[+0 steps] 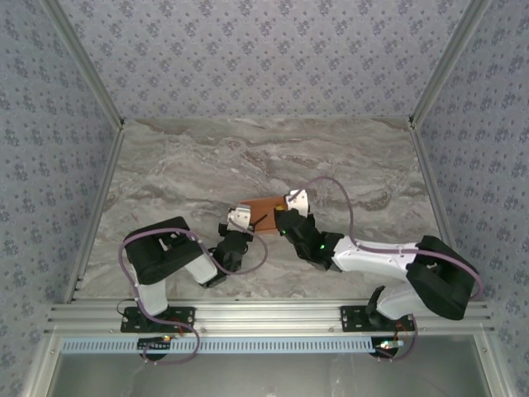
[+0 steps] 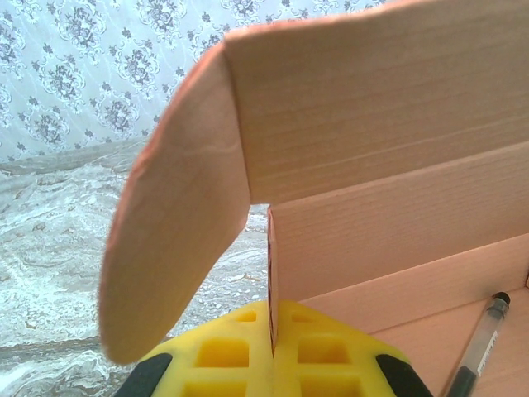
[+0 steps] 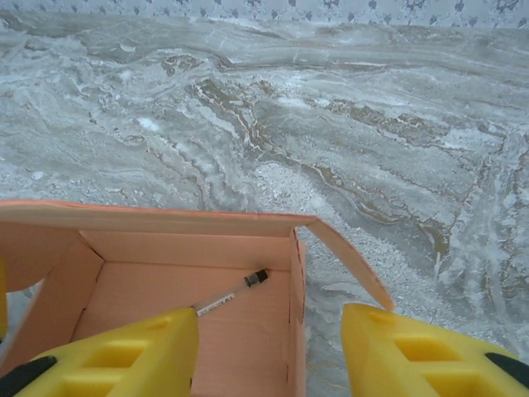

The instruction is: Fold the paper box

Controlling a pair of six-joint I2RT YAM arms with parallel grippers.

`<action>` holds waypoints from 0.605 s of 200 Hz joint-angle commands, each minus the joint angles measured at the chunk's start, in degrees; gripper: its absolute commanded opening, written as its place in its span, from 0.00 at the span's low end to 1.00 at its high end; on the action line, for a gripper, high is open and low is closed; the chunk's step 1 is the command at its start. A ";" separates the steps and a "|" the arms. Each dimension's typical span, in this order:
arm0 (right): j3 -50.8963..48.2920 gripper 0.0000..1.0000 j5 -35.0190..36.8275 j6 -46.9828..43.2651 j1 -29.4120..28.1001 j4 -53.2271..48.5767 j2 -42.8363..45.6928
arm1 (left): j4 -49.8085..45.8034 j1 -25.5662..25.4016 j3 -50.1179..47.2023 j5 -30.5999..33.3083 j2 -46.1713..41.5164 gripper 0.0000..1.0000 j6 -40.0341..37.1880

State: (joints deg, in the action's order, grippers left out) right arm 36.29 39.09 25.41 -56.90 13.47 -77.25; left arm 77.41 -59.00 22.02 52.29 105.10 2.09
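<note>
The paper box (image 1: 263, 208) is a salmon-orange open tray at mid-table, between my two grippers. My left gripper (image 2: 273, 335) is shut on the thin edge of the box's left end wall (image 2: 271, 265), and in the top view this left gripper (image 1: 246, 222) sits at the box's left end. A rounded side flap (image 2: 178, 240) hangs out beside that wall. My right gripper (image 3: 269, 351) is open and straddles the box's right end wall (image 3: 296, 289), one finger (image 3: 124, 356) inside the box and the other outside. The right flap (image 3: 351, 260) angles outward.
A pen (image 3: 231, 294) with a clear barrel and black cap lies on the box floor, and the same pen (image 2: 479, 347) shows in the left wrist view. The marble tabletop (image 1: 248, 157) stretches behind the box. Patterned walls (image 1: 264, 50) enclose the table.
</note>
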 commanded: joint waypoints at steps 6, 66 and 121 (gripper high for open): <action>-0.52 0.53 -0.06 -2.46 -0.66 -4.65 6.10 | -4.35 -0.59 -0.75 -1.93 -0.07 0.00 -1.08; 6.48 0.58 -5.78 -8.50 4.04 -14.90 13.36 | -4.46 -0.61 -0.76 -2.19 -0.25 0.00 -0.86; 17.84 0.57 -18.23 -9.07 15.44 -24.61 6.52 | -4.90 -0.64 -0.69 -2.28 -0.16 0.00 -0.56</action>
State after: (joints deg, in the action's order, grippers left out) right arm 48.93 27.70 17.30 -44.49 -4.16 -67.02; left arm 77.25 -59.00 22.02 51.92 104.99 1.96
